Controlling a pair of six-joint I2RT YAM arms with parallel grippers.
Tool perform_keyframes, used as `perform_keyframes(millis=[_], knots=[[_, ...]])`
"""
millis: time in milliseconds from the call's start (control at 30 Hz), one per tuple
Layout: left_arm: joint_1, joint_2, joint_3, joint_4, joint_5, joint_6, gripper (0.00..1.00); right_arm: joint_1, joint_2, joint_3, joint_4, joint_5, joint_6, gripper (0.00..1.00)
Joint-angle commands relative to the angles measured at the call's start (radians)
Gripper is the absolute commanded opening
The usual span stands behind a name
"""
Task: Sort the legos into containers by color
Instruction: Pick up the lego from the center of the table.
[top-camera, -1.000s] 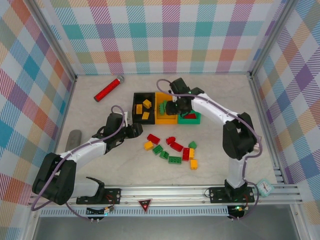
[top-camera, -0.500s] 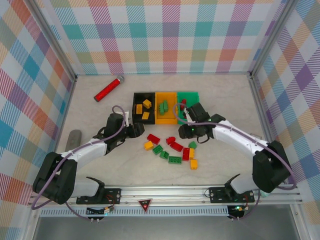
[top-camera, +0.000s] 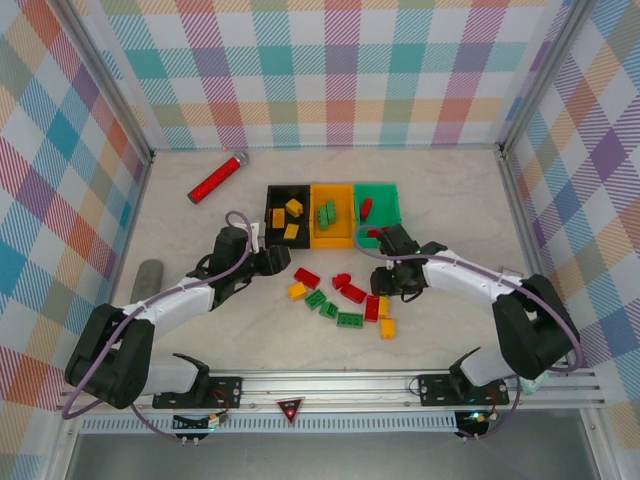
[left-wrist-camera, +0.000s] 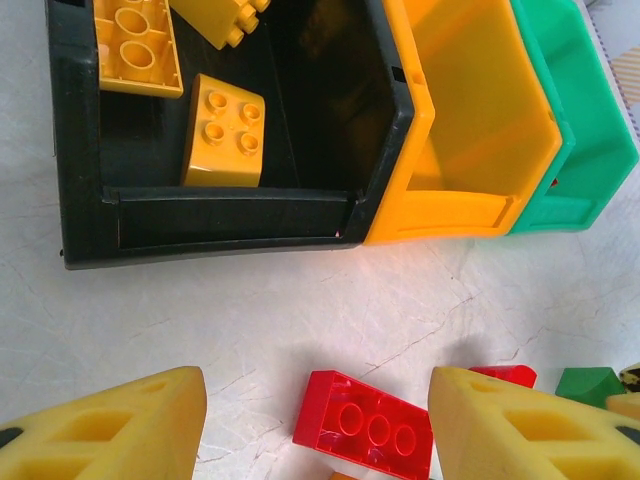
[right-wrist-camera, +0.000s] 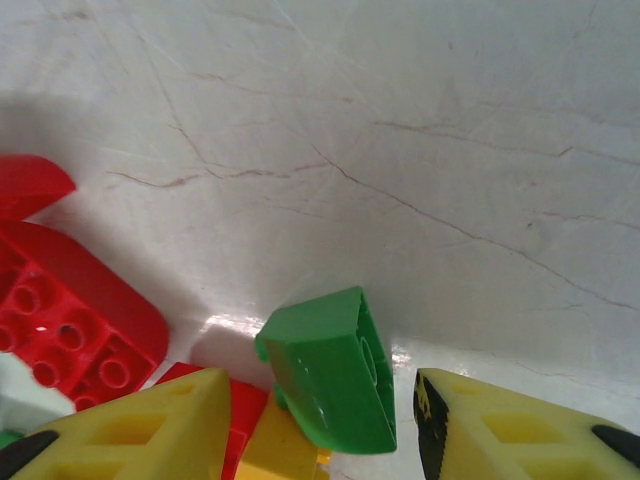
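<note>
Black bin (top-camera: 268, 215): upright, just beyond the left fingers (left-wrist-camera: 100, 430); holds three yellow bricks (left-wrist-camera: 225, 130), one with its studs up and one with its underside up.
Orange bin (top-camera: 332, 243): middle of the row, touching both neighbours; holds green bricks (top-camera: 326, 212).
Green bin (top-camera: 385, 198): just beyond the right fingers (right-wrist-camera: 130, 430); holds two red bricks (top-camera: 366, 207).
Red flat brick (left-wrist-camera: 365, 437): underside up on the table, between the left fingers, touching neither.
Green brick (right-wrist-camera: 330, 370): tipped on its side between the right fingers, with a gap on each side.
Loose pile (top-camera: 350, 320): red, green and yellow bricks, scattered between the two pairs of fingers.
</note>
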Motion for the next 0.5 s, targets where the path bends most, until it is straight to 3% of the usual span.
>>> perform_keyframes(millis=[0,233,467], knots=[[-0.010,-0.025,-0.006,-0.004,-0.002,0.015,0.61,-0.003,0.036,0.016,-0.007,0.018,0.015,0.53],[-0.010,-0.004,0.000,0.002,0.012,0.012,0.61,-0.003,0.101,0.027,0.012,0.014,0.010,0.51],[-0.010,-0.016,0.000,-0.005,0.006,0.016,0.61,-0.003,0.109,0.040,0.018,-0.011,0.002,0.37]])
